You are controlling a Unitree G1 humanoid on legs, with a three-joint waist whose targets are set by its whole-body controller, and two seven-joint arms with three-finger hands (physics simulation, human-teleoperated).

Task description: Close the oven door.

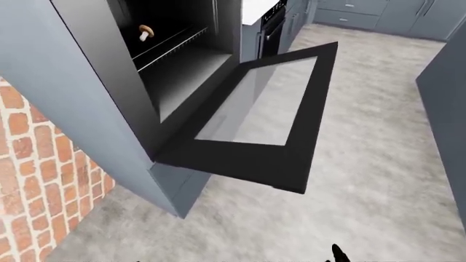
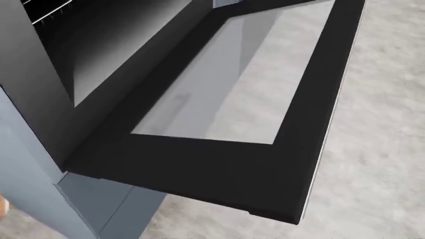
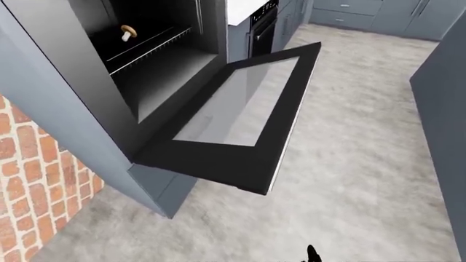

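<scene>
Far left: brick wall, meeting a grey cabinet housing that holds the oven. Inside the oven cavity, a wire rack with a small mushroom resting on it, well inside and clear of the door's path.

Centre: oven door fully dropped, lying roughly level, hinged along its left edge at the cavity mouth. Long axis runs from near to far in the scene; free edge with handle strip on the right, over the grey floor. Glass pane intact, nothing resting on it.

Bottom edge, right of centre: only a small dark tip, probably part of a robot hand, below and nearer than the door's near right corner. Which hand, cannot tell; released or clenched, cannot tell. Other robot hand out of view.

Judgement: door lies up and left of that tip; closing calls for reaching under the free edge and swinging it up and leftward. Task not yet begun.

Right and far: more grey cabinets, well apart. No obstruction visible in the swing path.
</scene>
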